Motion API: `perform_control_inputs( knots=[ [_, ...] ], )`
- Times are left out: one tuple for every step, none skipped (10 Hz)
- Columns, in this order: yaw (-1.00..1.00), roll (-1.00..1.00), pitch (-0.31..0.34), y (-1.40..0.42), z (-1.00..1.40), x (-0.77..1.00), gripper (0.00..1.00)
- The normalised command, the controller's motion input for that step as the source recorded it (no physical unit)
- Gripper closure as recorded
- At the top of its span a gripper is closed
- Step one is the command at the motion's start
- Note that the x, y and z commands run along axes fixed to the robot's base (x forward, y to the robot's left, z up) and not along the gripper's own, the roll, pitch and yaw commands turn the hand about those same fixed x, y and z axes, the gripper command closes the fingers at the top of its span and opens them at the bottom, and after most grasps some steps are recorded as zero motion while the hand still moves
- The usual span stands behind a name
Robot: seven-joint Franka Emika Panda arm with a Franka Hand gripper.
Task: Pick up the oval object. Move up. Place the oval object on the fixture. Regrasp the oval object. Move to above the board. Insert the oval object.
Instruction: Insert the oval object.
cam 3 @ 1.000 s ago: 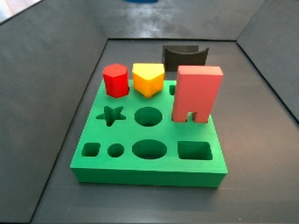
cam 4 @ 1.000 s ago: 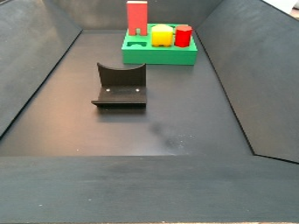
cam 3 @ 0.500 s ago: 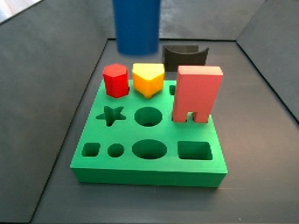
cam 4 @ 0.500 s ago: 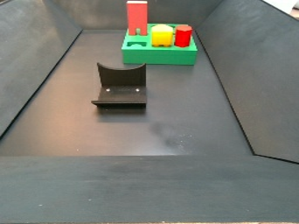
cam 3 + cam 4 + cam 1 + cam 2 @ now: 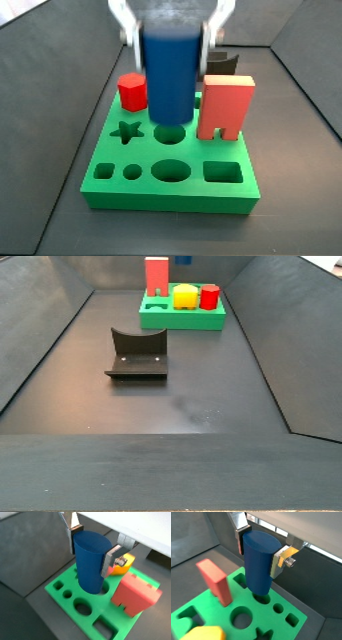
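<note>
Fingers (image 5: 112, 556) of gripper (image 5: 92, 546) clamped on oval object (image 5: 90, 562) above board (image 5: 63, 577); fixture (image 5: 136, 354) elsewhere.

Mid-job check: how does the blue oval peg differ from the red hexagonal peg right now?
The oval object is dark blue with rounded sides; the red peg is red and faceted. The oval object is clamped between the fingers of the gripper, above the board; the red peg stands seated in the board, untouched. In this side view the oval object looks much taller, though it may be nearer the camera. Both stand upright.
</note>
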Motion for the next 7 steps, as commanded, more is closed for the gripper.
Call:
perform_control_inputs(
  knots=[
    [0.0, 0.0, -0.057, -0.31, -0.57, 0.05, 1.0],
    [0.0, 0.0, -0.06, -0.21, -0.56, 0.0, 1.0],
    [0.0, 0.0, -0.076, -0.12, -0.65, 0.09, 1.0],
    [0.03, 0.0, -0.084, -0.01, -0.75, 0.07, 1.0],
    [0.11, 0.0, -0.09, 0.0, -0.73, 0.14, 1.0],
    [0.15, 0.0, -0.084, 0.0, -0.71, 0.14, 1.0],
    [0.07, -0.06, -0.08, 0.0, -0.61, 0.08, 1.0]
  ],
)
